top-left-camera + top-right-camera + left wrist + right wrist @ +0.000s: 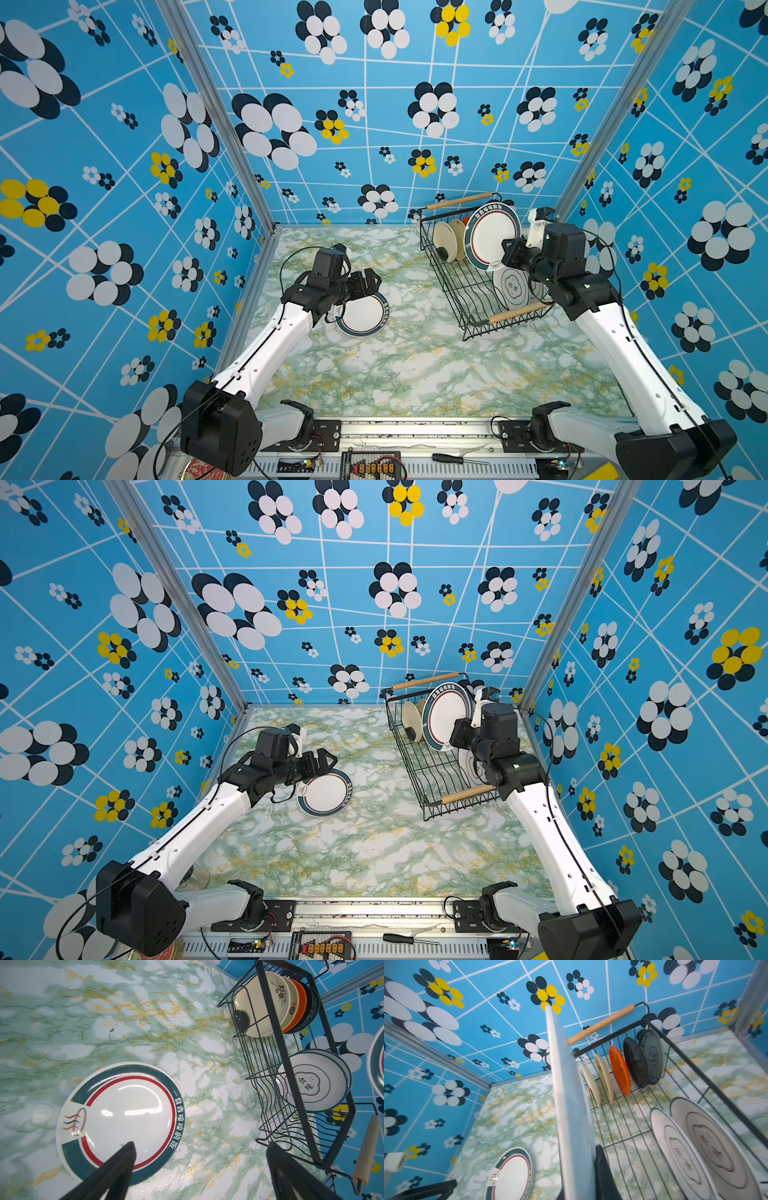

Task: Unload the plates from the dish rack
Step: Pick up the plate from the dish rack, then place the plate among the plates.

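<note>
Plate one (492,237): upright over dish rack (461,286), edge clenched by right fingers (604,1174). Plate two (363,316): flat on desk (415,374), beneath left fingers (116,1169), spread wide, released. Smaller plates (619,1070) standing in rack.

The left arm (266,357) and right arm (623,345) are built alike: long white shells dotted with small dark screw holes, a thin black cable clipped along each, and boxy black motor housings (216,432) at the joints. In both top views their black bases stand at seven and five o'clock on black base mounts (328,434) with silver screws, red and black wires beside them. A white camera bracket (538,226) tops the right arm's wrist, toward one o'clock, and the left arm's tapered fingers (116,1169) are matte black.
</note>
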Motion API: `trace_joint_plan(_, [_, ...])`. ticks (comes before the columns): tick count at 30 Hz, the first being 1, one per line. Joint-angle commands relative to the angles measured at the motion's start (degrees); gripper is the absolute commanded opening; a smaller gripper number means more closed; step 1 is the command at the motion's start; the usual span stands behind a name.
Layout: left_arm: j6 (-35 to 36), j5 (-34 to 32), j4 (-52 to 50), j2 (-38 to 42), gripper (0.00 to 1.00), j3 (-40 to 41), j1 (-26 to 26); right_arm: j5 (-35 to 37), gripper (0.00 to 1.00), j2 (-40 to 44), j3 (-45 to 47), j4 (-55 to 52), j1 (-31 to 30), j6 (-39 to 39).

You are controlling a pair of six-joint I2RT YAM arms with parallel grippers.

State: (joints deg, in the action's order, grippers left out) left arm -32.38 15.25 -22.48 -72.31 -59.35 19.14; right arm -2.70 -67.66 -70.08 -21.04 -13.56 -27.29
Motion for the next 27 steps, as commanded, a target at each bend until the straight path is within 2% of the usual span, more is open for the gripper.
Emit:
trace_joint_plan(1, [-0.97,3.45,3.21,-0.56,0.99,-1.4,0.71,-11.1,0.03,-0.39,3.6,13.59,0.2,-14.9])
trace_joint_plan(6, [-2.18,6.21,6.23,-1.22,0.99,-1.3,1.42,-19.09,0.03,-3.24,7.01,19.74,-0.05,-24.86])
trace_joint_plan(15, [-4.97,10.97,11.99,-4.35,0.99,-1.97,2.81,-25.04,0.04,-7.43,7.17,18.27,-2.77,-28.64])
trace_joint_plan(27, [-7.53,13.66,16.02,-8.78,0.98,-3.99,4.61,-27.95,0.05,-12.38,11.09,28.38,-8.37,-33.0])
